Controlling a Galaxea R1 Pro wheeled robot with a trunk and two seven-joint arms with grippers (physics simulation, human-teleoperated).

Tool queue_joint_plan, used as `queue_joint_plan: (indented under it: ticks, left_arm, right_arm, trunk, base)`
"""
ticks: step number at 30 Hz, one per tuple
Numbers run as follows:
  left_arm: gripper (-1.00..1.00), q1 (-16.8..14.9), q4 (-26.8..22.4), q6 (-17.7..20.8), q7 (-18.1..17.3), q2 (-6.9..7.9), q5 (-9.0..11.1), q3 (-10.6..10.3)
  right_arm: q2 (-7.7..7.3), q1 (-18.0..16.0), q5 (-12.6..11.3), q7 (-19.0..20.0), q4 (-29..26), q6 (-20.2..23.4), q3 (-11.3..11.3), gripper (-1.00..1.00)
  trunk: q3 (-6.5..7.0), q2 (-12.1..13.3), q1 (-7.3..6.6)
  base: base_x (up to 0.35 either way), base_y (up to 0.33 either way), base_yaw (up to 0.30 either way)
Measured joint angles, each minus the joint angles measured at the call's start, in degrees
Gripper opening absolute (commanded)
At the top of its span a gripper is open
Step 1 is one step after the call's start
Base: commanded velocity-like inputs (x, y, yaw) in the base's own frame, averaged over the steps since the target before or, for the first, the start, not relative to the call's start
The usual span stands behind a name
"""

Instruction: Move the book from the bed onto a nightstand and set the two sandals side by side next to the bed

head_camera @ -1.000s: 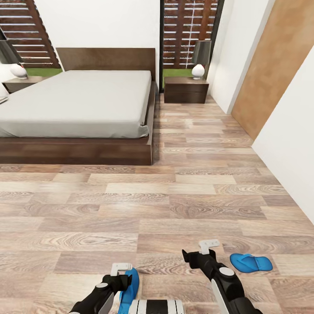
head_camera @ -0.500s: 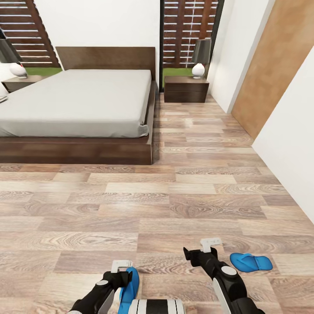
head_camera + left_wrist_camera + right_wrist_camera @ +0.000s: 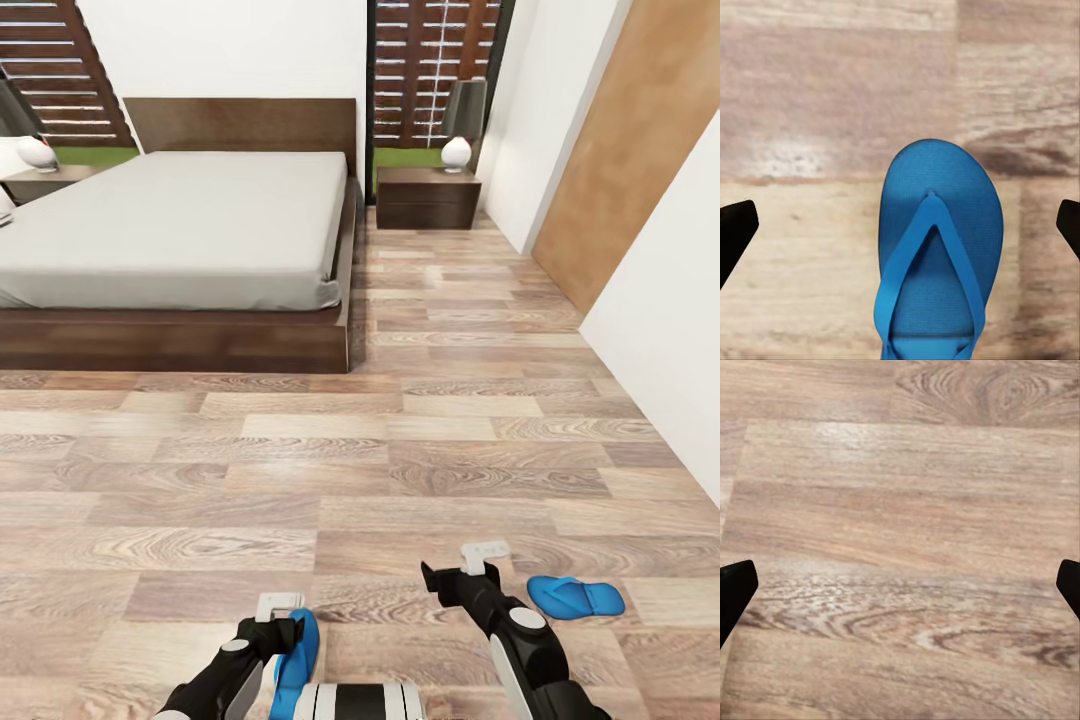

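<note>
The left gripper [image 3: 900, 225] is seen above one blue sandal [image 3: 937, 255], its fingers [image 3: 735, 232] spread wide to either side with nothing between them but the sandal lying flat on the wood floor [image 3: 400, 470] beneath. In the head view that sandal [image 3: 298, 648] is tucked just beside the left gripper [image 3: 280, 612], close to the robot's base. The second sandal [image 3: 576, 596] is found on the floor near the right gripper [image 3: 482, 560], whose fingers [image 3: 735, 589] are also spread wide over bare planks. The bed [image 3: 180, 230] stands well apart across the room, a nightstand [image 3: 428, 198] by its far corner; the book cannot be made out.

A pickup of the nearer sandal looks to be the step in hand. It would be best done by a straight descent, the fingers closed across the sole's narrow width, centred so it is not tipped.
</note>
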Motion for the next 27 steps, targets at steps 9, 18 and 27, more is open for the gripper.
queue_joint_plan:
  ticks: [9,18,27]
  left_arm:
    - [1.0,0.0,-0.1,-0.1,-0.1,-0.08,0.0,0.0]
    - [1.0,0.0,-0.2,-0.5,-0.1,-0.2,0.0,0.0]
    - [1.0,0.0,-0.6,-1.0,-0.1,-0.42,-0.1,0.0]
  right_arm:
    - [0.02,0.0,0.0,0.0,-0.1,0.0,0.1,1.0]
    - [0.02,0.0,0.0,-0.1,-0.2,0.0,0.1,1.0]
    - [0.02,0.0,0.0,-0.1,-0.2,0.0,0.1,1.0]
  trunk:
    - [-1.56,-0.1,0.18]
    - [-1.56,-0.1,0.18]
    - [-2.0,-0.1,0.23]
  base:
    - [0.0,0.0,0.0]
    - [0.0,0.0,0.0]
    - [0.0,0.0,0.0]
